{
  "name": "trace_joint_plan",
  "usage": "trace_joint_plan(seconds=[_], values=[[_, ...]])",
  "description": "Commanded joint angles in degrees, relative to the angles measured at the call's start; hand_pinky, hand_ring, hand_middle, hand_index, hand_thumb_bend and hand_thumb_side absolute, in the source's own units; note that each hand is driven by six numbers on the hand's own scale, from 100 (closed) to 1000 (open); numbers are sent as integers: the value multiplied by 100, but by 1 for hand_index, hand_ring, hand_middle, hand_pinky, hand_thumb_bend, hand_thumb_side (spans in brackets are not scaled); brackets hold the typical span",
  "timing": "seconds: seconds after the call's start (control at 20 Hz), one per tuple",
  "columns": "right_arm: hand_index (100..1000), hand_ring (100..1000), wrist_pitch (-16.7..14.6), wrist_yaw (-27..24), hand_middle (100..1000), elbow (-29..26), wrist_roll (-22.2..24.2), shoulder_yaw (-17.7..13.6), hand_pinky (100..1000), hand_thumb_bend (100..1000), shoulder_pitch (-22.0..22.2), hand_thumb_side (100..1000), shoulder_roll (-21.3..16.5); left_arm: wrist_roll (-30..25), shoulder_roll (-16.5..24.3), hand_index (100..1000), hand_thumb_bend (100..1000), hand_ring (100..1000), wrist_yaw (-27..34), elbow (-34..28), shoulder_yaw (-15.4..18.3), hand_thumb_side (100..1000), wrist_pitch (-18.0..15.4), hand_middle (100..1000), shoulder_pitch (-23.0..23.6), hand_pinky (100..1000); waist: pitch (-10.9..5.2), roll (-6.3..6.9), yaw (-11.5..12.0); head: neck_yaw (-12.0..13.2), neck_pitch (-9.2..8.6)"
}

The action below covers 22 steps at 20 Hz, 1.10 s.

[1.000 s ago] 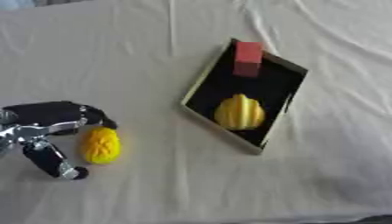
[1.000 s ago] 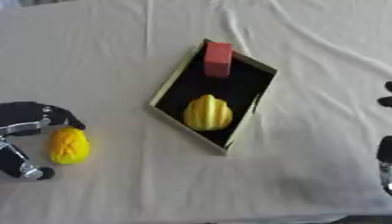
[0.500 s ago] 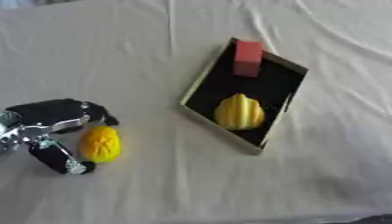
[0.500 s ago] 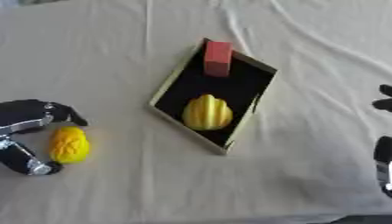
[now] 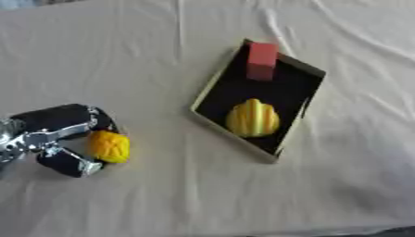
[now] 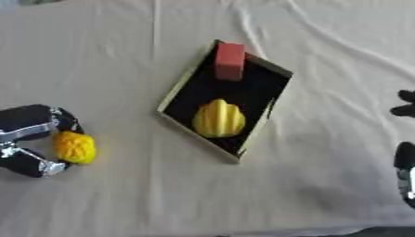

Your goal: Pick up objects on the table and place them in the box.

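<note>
The left hand [image 5: 50,139] lay at the left edge of the cloth-covered table [image 5: 162,55], its fingers [image 5: 63,117] curled over the far side of a small yellow-orange object [image 5: 109,146] and its thumb [image 5: 66,163] hooked round the near side. The object sat between fingers and thumb, at the open end of the hand, and appeared to rest on the cloth; whether it was lifted at all could not be told. Its surface showed faint ridges or a cross-hatched pattern, and no finer detail could be made out.

To the right of the left hand and somewhat farther from the robot, well apart from it, stood the box [image 5: 209,90], a shallow rectangular tray with pale walls and a black floor, set askew to the table edge. Two things lay inside it. A ribbed yellow object [image 5: 253,118], rounded and tapering toward its far end, occupied the half of the box nearer the hand. A red block [image 5: 262,60] stood in the far corner, touching or overlapping the box's far wall.

The right hand [image 6: 405,166] showed only in the right eye view, at the right edge, well apart from the box and on the opposite side of it from the left hand. Only dark and silver parts of it were visible, so whether its fingers were apart or together could not be told.

The cloth bore long creases running toward the far right corner.
</note>
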Motion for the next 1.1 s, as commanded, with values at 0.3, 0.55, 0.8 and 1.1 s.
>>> trace_joint_plan(seconds=[0.3, 0.55, 0.8, 1.1], values=[[781, 875, -48, -111, 665, -116, -12, -103, 1000, 100, 58, 470, -88, 1178, -2, 550, 100, 507, 305, -671, 451, 150, 149, 408, -409, 585, -143, -47, 20, -45, -14], [780, 874, -106, -112, 664, -116, -63, -108, 1000, 100, 110, 470, -120, 1292, -618, 532, 100, 513, -341, -1017, 530, 108, -115, 438, -1225, 593, -197, -63, 87, -132, 33], [780, 875, -92, -99, 662, -116, -56, -102, 1000, 100, 117, 470, -97, 1141, -1467, 538, 100, 512, -964, -802, 396, 126, -359, 452, -1750, 589, -196, -79, 111, -209, 32], [781, 873, -215, -170, 666, -116, -107, -104, 1000, 100, 61, 470, -187, 744, -2541, 541, 100, 509, -1078, -144, 116, 175, -552, 451, -2214, 582, -180, -99, 85, -168, -35]])
